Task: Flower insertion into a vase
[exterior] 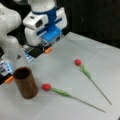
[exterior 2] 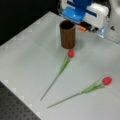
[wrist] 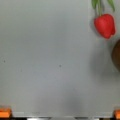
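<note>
Orange fingertips (wrist: 5, 113) sit at the bottom corners of the wrist view, spread wide over bare table (wrist: 50, 62) and gripping nothing, with a red bloom at 1 o'clock and the vase edge at 3 o'clock. In both front views the gripper (exterior: 47, 48) hangs above the table's far side, and the vase (exterior 2: 67, 34) stands upright and empty just beside it. Both flowers lie flat on the table, one (exterior 2: 65, 65) with its head near the vase at 6 o'clock, the second (exterior 2: 93, 87) well apart at 5 o'clock, so no insertion is done.
</note>
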